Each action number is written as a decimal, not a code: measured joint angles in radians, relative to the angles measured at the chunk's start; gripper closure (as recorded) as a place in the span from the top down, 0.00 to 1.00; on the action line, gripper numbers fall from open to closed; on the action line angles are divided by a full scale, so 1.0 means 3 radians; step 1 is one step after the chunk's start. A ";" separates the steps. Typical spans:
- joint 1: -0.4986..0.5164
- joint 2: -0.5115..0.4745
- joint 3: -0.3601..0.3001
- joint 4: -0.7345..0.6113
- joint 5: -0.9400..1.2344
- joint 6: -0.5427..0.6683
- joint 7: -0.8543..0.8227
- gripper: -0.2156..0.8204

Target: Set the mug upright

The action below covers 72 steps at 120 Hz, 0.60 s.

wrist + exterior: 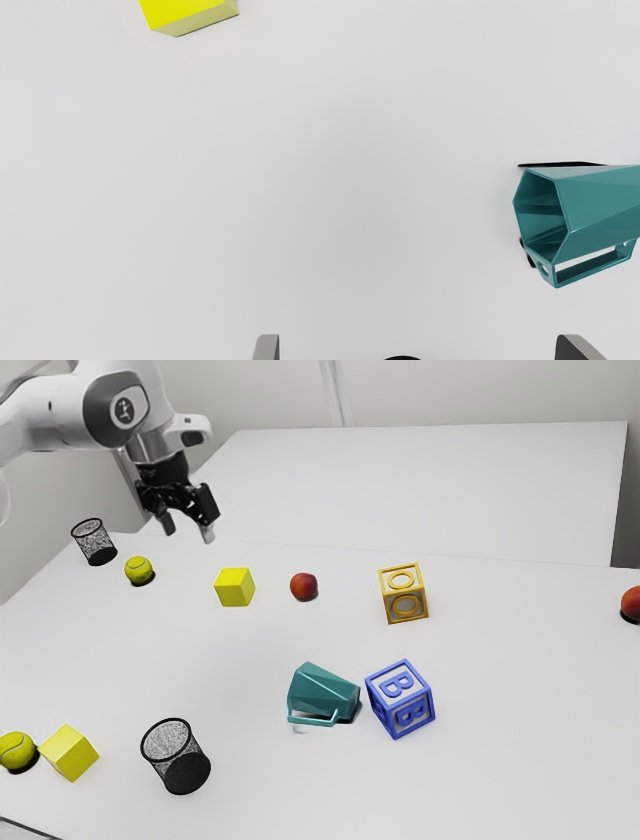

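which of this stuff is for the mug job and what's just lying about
For the job:
teal mug, on its side
gripper, open

Just lying about:
yellow cubes
yellow-green balls
black mesh cups
round red things
orange block
blue block

A smooth, pale table (pixel 520 790) lies in soft light. Beyond the table is a flat, whitish surface (pixel 430 490); farther beyond it, a pale wall (pixel 480 390) bears a light vertical strip (pixel 337 395).
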 joint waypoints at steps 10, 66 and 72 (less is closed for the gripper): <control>0.0027 -0.0041 0.0006 -0.0048 -0.0039 0.0080 0.0050 0.79; -0.0398 -0.0533 0.0569 -0.1374 -0.1562 0.0511 0.0094 0.79; -0.0389 -0.0549 0.0585 -0.1498 -0.1784 0.0542 0.0075 0.79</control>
